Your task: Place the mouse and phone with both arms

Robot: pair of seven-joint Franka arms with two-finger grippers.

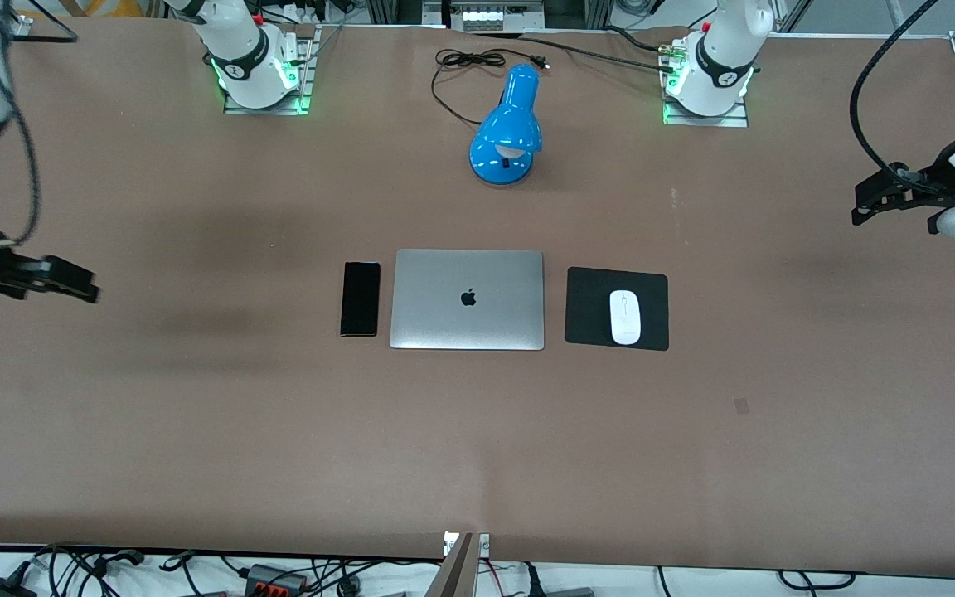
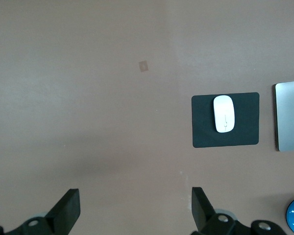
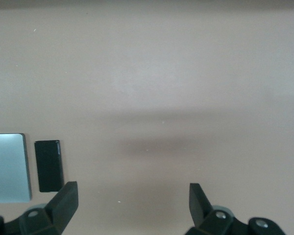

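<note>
The white oval mouse (image 1: 625, 317) lies on a black square pad (image 1: 589, 307) beside the closed laptop (image 1: 467, 298), toward the left arm's end; it also shows in the left wrist view (image 2: 224, 113). The black phone (image 1: 360, 298) lies flat beside the laptop toward the right arm's end, and shows in the right wrist view (image 3: 49, 165). My left gripper (image 1: 865, 207) is open and empty, up over bare table well away from the mouse; in its wrist view (image 2: 135, 210) the jaws stand wide apart. My right gripper (image 1: 79, 286) is open and empty over bare table away from the phone (image 3: 132, 205).
A blue desk lamp (image 1: 506, 133) with a black cord stands between the arm bases, farther from the front camera than the laptop. The brown table (image 1: 477, 448) spreads wide around the laptop. The pad (image 2: 247, 132) and laptop edge (image 2: 290, 115) show in the left wrist view.
</note>
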